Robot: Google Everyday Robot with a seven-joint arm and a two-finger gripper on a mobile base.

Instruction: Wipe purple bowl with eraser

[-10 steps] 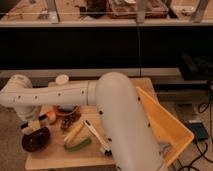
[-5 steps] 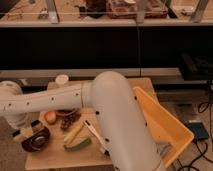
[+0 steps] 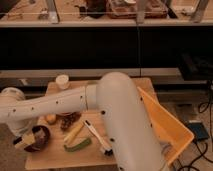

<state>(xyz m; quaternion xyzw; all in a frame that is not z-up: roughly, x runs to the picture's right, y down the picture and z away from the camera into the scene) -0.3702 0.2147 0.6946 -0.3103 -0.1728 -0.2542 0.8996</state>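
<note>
The purple bowl (image 3: 41, 138) sits on the wooden table (image 3: 125, 155) at the front left, dark and glossy. My gripper (image 3: 25, 142) hangs from the white arm at the bowl's left rim. It is shut on the eraser (image 3: 28, 140), a small tan block that rests over the bowl's left side. The arm's wrist (image 3: 12, 102) hides the table's left edge, and the bowl's left part is covered by the gripper.
A white-handled brush (image 3: 95, 135), a yellow item (image 3: 74, 132), a green item (image 3: 77, 146), a dark cluster (image 3: 70, 120) and a small orange thing (image 3: 50, 118) lie right of the bowl. A white cup (image 3: 62, 81) stands at the back. A yellow bin (image 3: 167, 125) is at the right.
The arm's wrist has dropped a little and its elbow has swung slightly. The gripper stays at the purple bowl's left rim with the tan block; the bowl has not moved.
</note>
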